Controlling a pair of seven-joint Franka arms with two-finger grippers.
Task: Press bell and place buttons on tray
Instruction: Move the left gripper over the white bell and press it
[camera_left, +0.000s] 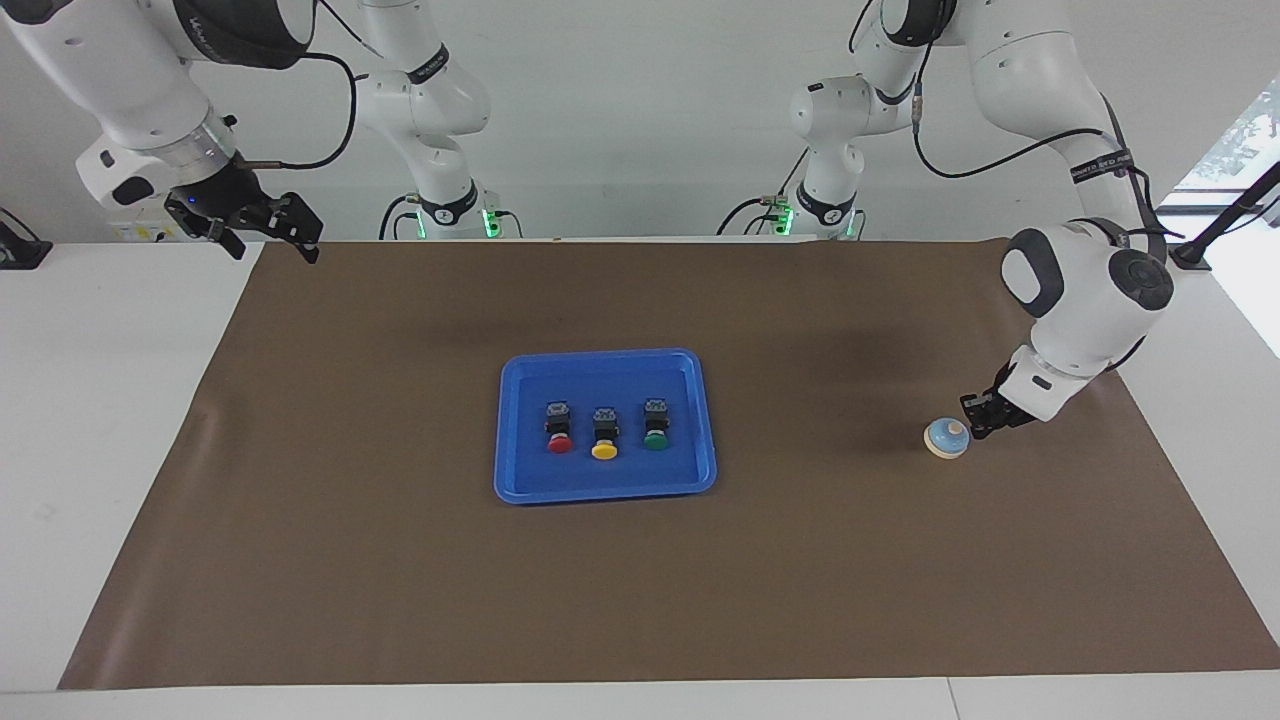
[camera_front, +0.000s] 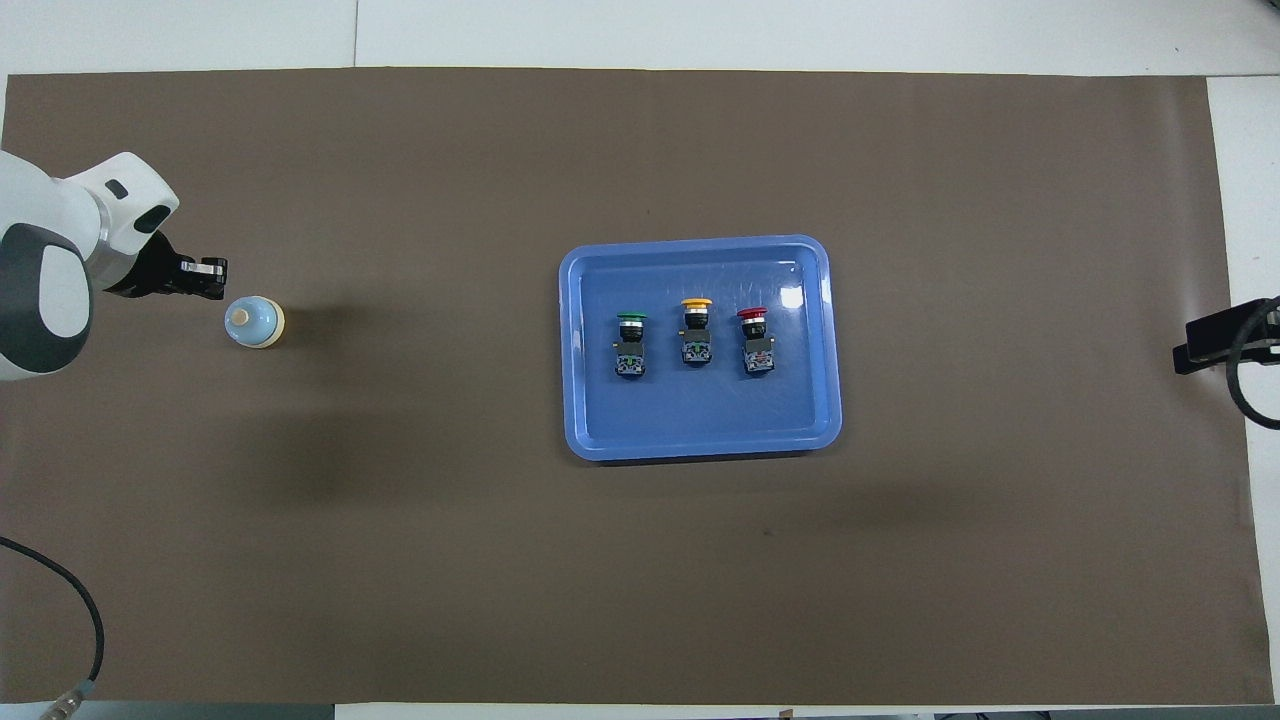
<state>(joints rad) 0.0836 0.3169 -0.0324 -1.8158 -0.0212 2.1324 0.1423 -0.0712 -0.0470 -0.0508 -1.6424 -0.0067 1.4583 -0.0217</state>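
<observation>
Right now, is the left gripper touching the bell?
Cannot tell. In the facing view the left gripper sits right against the bell; the overhead view seems to show a thin gap, but neither settles it.

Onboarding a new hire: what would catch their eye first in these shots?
Probably the bright-blue tray mid-table, holding the red button, yellow button and green button in a row. Next, the left gripper, low beside the small light-blue bell at the left arm's end of the table. The right gripper waits raised over the mat's edge.
</observation>
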